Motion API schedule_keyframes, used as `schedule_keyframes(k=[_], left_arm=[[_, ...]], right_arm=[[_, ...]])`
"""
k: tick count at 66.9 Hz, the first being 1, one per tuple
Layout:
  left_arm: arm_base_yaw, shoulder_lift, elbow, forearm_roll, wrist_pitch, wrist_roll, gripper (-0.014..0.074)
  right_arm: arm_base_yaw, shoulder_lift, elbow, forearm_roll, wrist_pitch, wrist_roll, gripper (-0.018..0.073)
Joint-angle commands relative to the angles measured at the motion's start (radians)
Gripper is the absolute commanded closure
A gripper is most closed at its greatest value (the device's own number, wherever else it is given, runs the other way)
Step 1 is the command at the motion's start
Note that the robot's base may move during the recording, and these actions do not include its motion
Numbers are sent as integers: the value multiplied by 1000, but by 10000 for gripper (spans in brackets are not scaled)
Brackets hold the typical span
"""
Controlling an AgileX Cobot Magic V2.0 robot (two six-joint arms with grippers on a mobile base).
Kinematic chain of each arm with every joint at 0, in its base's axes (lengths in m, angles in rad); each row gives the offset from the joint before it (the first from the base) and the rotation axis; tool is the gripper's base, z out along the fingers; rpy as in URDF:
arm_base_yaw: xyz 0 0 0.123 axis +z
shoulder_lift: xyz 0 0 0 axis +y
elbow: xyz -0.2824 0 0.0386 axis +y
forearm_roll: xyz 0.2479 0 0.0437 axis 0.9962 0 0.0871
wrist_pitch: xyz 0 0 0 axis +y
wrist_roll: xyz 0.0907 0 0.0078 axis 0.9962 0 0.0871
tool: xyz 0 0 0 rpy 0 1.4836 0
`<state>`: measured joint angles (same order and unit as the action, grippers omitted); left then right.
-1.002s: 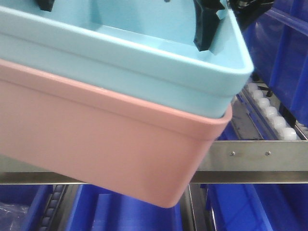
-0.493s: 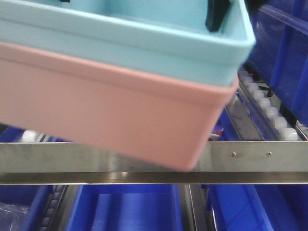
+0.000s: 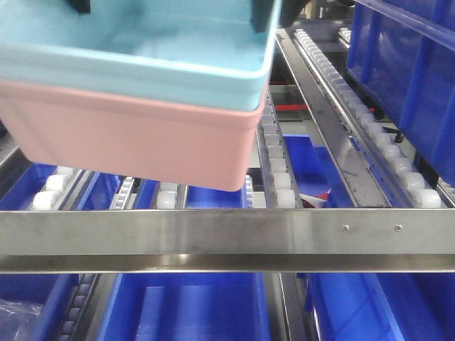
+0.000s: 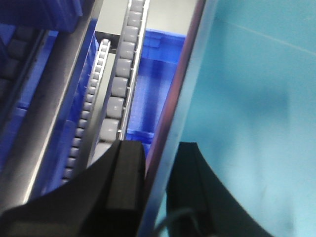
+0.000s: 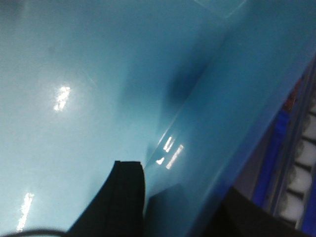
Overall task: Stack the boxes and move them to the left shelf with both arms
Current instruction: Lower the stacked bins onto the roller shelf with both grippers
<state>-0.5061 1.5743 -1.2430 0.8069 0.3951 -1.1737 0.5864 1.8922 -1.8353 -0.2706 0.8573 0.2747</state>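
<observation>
The light blue box point(image 3: 142, 64) sat nested inside the pink box point(image 3: 135, 142), so that only its rolled rim and a band of its wall stood above the pink rim. The stacked pair hung in the air in the upper left of the front view, slightly tilted, above the white rollers point(image 3: 281, 167) of the left shelf point(image 3: 227, 231) and behind its flat steel front rail. Whether the pink bottom touched the rollers could not be told; its lower right corner appeared just above them.

The left pincer point(image 4: 155, 187) was clenched on the left wall of the stack: in the left wrist view one black plate lay on the outer side of the wall and the other plate on the inner, turquoise side, with the rim passing up between them. In the front view only a small dark piece of it showed at the top edge, inside the blue box.

The right pincer point(image 5: 182, 212) gripped the right wall in the same way. One black plate pressed against the inside of the blue box, and a dark part of the other showed on the outer side of the wall, near the rollers.

Around the shelf, dark blue crates point(image 3: 405, 78) stood at the right, and more of them lay on the level under the rail.
</observation>
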Motion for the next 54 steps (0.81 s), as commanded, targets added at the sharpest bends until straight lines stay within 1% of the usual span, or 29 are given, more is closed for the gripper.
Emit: schedule_keyframes(k=[1, 5, 13, 18, 25, 37, 44, 46, 50, 54], left_arm=[[8, -10, -49, -13, -366, -36, 610], [28, 14, -49, -13, -402, -36, 610], [50, 68, -49, -13, -429, -36, 610], [62, 100, -49, -13, -449, -36, 610], [82, 143, -49, -13, -507, -36, 610], [92, 170, -49, -5, -517, -36, 605], [94, 173, -49, -4, -517, -36, 571], [94, 173, -49, -4, -517, -36, 546], [94, 173, -49, 11, -526, -36, 475], [96, 173, -49, 52, -528, -36, 366]], right_arm=[[23, -4, -123, 68, -167, -90, 502], [18, 37, -166, 68, -156, -96, 502], [0, 96, -213, 68, -170, -100, 502], [-17, 128, -224, 68, -194, -103, 502], [-33, 159, -224, 68, -225, -103, 502], [-41, 176, -224, 68, -213, -103, 502], [-41, 176, -224, 69, -213, -103, 494], [-41, 176, -224, 69, -212, -103, 479], [-41, 175, -224, 69, -200, -103, 395], [-41, 173, -224, 69, -188, -103, 254]])
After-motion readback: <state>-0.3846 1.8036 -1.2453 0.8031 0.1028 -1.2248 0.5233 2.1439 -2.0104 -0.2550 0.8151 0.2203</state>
